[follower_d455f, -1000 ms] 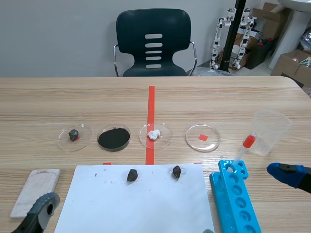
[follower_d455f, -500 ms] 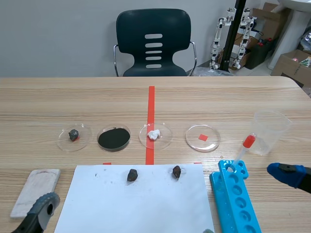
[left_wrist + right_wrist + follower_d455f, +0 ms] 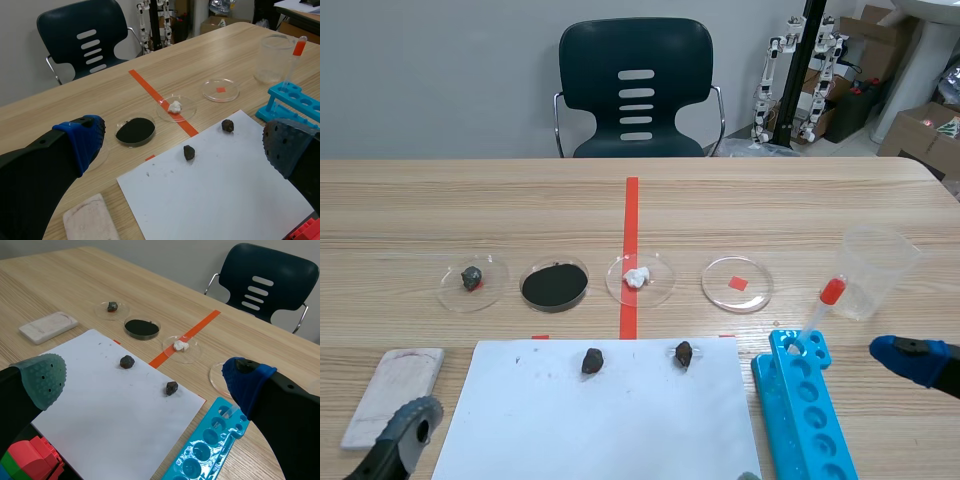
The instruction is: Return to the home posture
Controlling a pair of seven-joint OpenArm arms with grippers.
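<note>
Nothing has moved since before, we see: our left gripper point(image 3: 184, 145) and right gripper point(image 3: 144, 379) are held nearly level well above the table point(image 3: 770, 200), both with fingers wide apart, and the white sheet point(image 3: 600, 420) lies between them.

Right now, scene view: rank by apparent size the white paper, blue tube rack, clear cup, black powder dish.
1. white paper, by far the largest
2. blue tube rack
3. clear cup
4. black powder dish
</note>
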